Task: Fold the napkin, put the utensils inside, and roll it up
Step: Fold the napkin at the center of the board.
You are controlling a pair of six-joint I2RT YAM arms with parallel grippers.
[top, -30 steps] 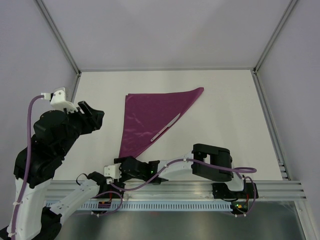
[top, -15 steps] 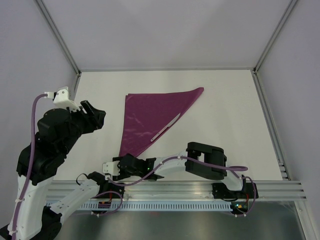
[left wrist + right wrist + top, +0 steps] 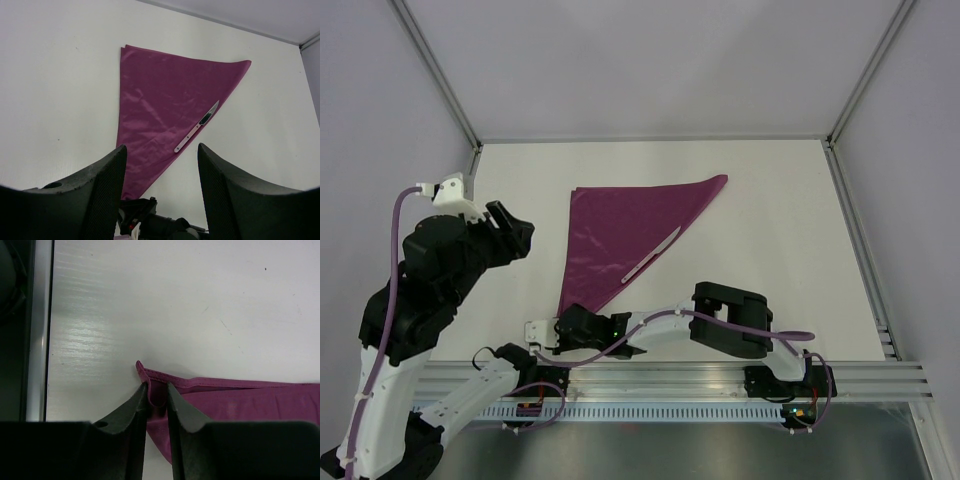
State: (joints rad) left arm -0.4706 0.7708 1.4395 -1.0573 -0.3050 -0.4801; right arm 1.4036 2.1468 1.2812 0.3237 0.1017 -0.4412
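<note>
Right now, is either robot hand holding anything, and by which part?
The right gripper pinches the napkin by its near corner. The left gripper is open and empty.

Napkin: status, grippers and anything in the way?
Right gripper shut on napkin near corner. Left gripper open, raised off the cloth. Napkin folded triangular, utensil along its diagonal edge. Nothing obstructing.

Soft, even light fills the top view, and the white table (image 3: pixel 770 230) is bright with barely a shadow anywhere. The napkin (image 3: pixel 620 225) catches a satiny sheen in pale streaks. In the right wrist view there's a streaky glare patch on the table beside the metal rail (image 3: pixel 39 340), and a faint grey shadow above the napkin's corner. The fingers (image 3: pixel 132 410) of the right gripper (image 3: pixel 157 392) loom dark and blurred. The fingers (image 3: pixel 102 185) of the left gripper (image 3: pixel 161 147) are soft too, while the napkin beyond is sharp.
</note>
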